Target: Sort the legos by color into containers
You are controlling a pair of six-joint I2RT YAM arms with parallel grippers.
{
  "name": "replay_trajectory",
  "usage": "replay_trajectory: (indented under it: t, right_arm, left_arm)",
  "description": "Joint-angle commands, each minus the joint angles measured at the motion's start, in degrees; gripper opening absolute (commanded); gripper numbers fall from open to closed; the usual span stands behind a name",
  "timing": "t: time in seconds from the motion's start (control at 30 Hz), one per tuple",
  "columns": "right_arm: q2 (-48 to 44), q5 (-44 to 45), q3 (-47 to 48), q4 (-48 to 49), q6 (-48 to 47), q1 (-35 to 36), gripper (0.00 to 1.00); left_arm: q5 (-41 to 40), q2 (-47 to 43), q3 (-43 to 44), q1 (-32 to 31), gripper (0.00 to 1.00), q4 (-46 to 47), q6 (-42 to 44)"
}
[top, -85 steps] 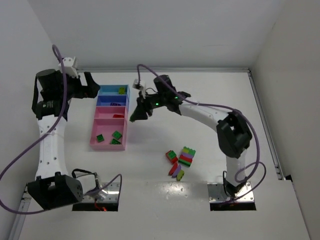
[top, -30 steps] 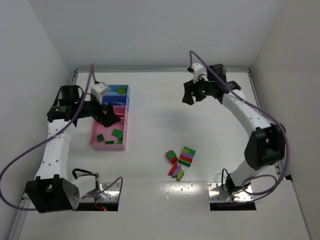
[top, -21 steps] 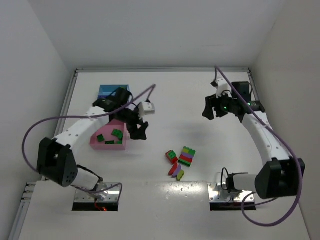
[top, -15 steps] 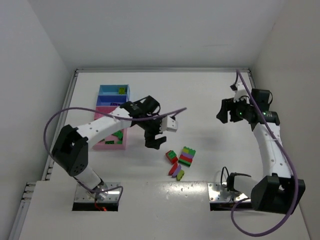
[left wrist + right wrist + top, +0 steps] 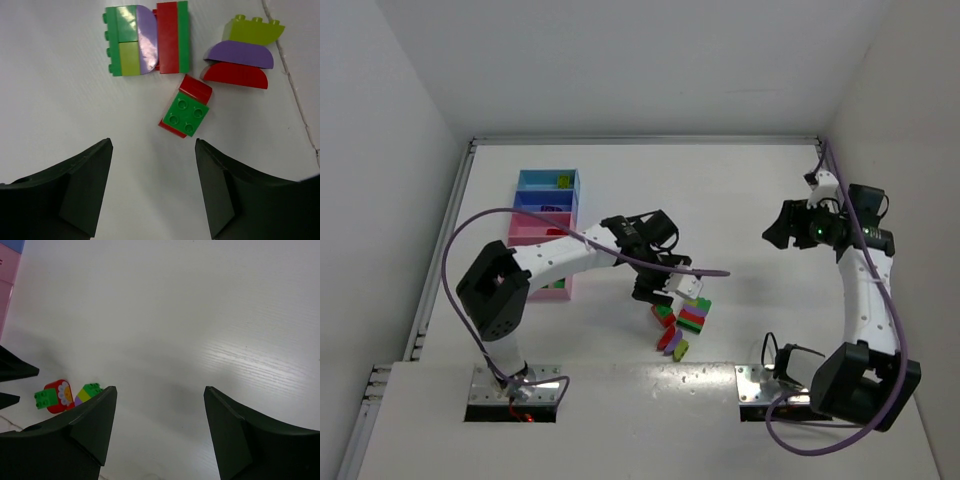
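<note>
White tabletop (image 5: 740, 190) fills the overhead view. The containers (image 5: 532, 203) stand in a row at the left: light blue, darker blue, then pink, with the nearest pink tray partly hidden under the left arm. That arm reaches across to the loose legos (image 5: 680, 322) near the middle, and the left fingers (image 5: 648, 291) hang just beside them on the tray side. The right fingers (image 5: 776, 231) hover well apart from the legos, over bare tabletop at the right.

From the left wrist, the left fingers (image 5: 85, 185) stand spread with nothing between them. A green brick (image 5: 184, 114) seated on a red one lies tilted just ahead of the gap, nearer the right-hand finger, and touches neither. Beyond it sit a multicoloured block (image 5: 147, 39) of green, yellow-green, purple and red, and a curved stack (image 5: 242, 52) of yellow-green, purple and red.

From the right wrist, the right fingers (image 5: 85, 435) are likewise spread and grasp nothing. A few legos (image 5: 55, 395) show far off at the lower left, outside the gap. A corner of the containers (image 5: 7, 270) shows at the upper left edge.
</note>
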Motion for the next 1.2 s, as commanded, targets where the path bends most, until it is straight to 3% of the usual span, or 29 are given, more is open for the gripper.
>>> replay_trajectory:
  t: [0.0,0.27,1.17]
  right_arm:
    - [1.3,-4.5,1.0,0.0,0.0,-1.2,0.71]
    - [2.4,-7.2,1.0,0.0,0.5,-3.1,0.71]
    - [4.0,-9.3,0.5,0.5,1.1,-4.2,0.71]
  left_arm:
    - [0.6,-1.3,-2.4,-1.1,0.73,0.0,6.9]
    - [1.2,-3.7,-6.0,-2.8,0.67,-1.2,10.8]
    - [-0.9,1.1,-3.8,-6.8,0.61,0.5,12.5]
